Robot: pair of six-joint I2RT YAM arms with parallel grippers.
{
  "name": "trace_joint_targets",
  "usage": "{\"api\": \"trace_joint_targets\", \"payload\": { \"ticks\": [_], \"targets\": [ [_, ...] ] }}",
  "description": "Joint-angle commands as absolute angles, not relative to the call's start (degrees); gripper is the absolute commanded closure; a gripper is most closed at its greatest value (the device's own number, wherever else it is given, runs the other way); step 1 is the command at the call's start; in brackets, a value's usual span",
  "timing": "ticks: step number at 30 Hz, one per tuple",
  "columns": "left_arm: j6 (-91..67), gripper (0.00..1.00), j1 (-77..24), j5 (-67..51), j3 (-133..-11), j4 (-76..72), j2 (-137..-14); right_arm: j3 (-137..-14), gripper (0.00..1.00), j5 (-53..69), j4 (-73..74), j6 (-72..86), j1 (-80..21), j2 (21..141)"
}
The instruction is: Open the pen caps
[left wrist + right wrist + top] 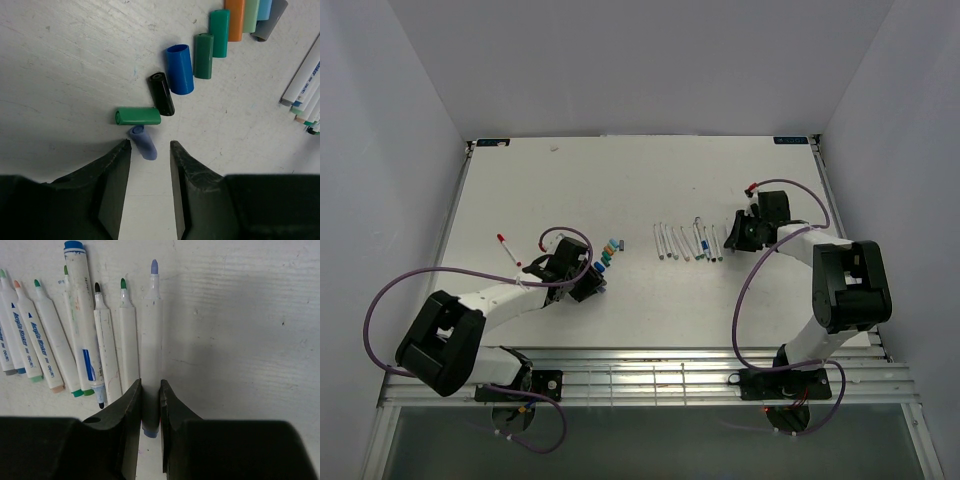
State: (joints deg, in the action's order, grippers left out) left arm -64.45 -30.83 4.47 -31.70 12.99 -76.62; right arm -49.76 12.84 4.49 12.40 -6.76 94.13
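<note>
1. Top external view.
   - The left gripper (590, 282) sits low over the white table (620, 180), at the near end of a curved line of short coloured plastic caps (609, 252).
   - The right gripper (733, 237) is at the right end of the row of thin white-barrelled marker pens (682, 242).
   - A lone white pen with a red end (507, 247) lies well apart from both groups, to the left of the left arm. It is judged to be the one pen not yet opened, and the left arm is the nearer.

2. Left wrist view.
   - The jaws are partly parted and hold nothing.
   - A short lavender-blue plastic cap (143, 142) lies on the table just ahead of the fingertips, in line with the gap between them.
   - Its long axis runs roughly along the gripper's reach, leaning slightly left.
   - Its far end touches, or all but touches, a green cap (138, 116) lying crosswise.

3. Right wrist view.
   - The jaws are closed on a white marker pen with a lavender-blue tip (151, 335), gripping it near its tail.
   - The pen's long axis points straight away from the gripper, tip outward.
   - It is parallel to the uncapped pens and just beside them, on their right.
   - Judged ready to be set down in the row.
</note>
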Motion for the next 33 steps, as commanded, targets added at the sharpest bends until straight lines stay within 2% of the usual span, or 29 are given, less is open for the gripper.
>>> {"api": "trace_joint_targets", "payload": {
  "ticks": [1, 4, 7, 18, 26, 33],
  "targets": [
    [-64.42, 0.51, -30.67, 5.80, -31.38, 16.00, -76.90, -48.78, 0.92, 14.06, 1.67, 11.60, -6.50, 94.48],
    [-64.69, 0.49, -30.67, 5.98, -31.29, 16.35, -76.82, -48.78, 0.91, 14.06, 1.76, 11.60, -6.50, 94.57],
    [-64.86, 0.42, -30.67, 6.33, -31.38, 16.70, -76.38, -48.34, 0.90, 14.15, 1.76, 11.51, -6.59, 94.39],
    [-60.92, 0.38, -30.67, 8.52, -36.64, 21.53, -69.26, -47.29, 0.70, 14.59, 0.97, 11.69, -6.68, 94.83],
    [-58.71, 0.27, -29.62, 12.48, -42.62, 27.94, -65.83, -47.64, 0.57, 13.71, 1.67, 11.60, -7.12, 93.96],
    [-52.22, 0.25, -16.54, 9.49, -46.14, 29.88, -67.84, -47.64, 0.53, 11.34, 3.86, 12.13, -9.14, 86.85]
  ]
}}
